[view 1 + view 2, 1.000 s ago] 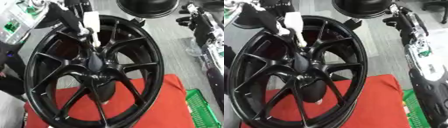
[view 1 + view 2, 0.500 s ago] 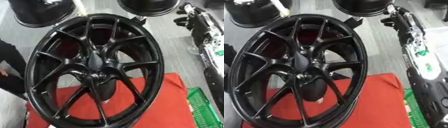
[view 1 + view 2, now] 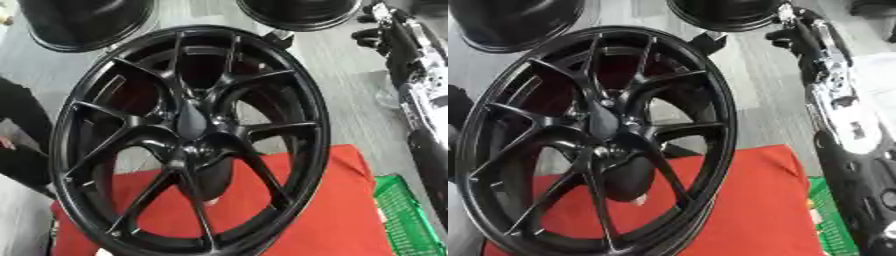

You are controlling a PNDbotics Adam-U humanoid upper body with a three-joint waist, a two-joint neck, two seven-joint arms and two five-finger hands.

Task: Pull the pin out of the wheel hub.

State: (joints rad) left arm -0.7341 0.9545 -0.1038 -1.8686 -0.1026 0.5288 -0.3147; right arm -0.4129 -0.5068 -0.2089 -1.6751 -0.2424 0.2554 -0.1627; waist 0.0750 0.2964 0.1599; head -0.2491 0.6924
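Three black wheels show. One large multi-spoke alloy wheel (image 3: 188, 145) fills the middle of the view, and two more show only in part along the far edge: one at the upper left (image 3: 83, 22) and one at the upper right (image 3: 302, 12), both on the grey floor (image 3: 350, 85).

The large wheel lies face up, turned towards the camera, over a single red mat (image 3: 324, 215). One green basket (image 3: 407, 220) sits at the lower right, just beside the mat's right edge.

The wheel hub (image 3: 191, 125) lies at the middle of the large wheel, where the spokes meet. I cannot make out a pin in it. One small pale thing (image 3: 211, 201) shows between the lower spokes, below the hub and against the red mat; what it is I cannot tell.

One robot arm (image 3: 837, 100), black and silver, runs along the right side of the view from the lower corner to the top. The right hand (image 3: 785, 36) shows as a dark shape at its far end, near the upper right wheel. Whether that hand is spread or closed I cannot tell. It touches nothing that can be seen. The hub lies well apart from it, to its left and nearer the camera, with the large wheel's rim between them. The left hand appears in neither view.
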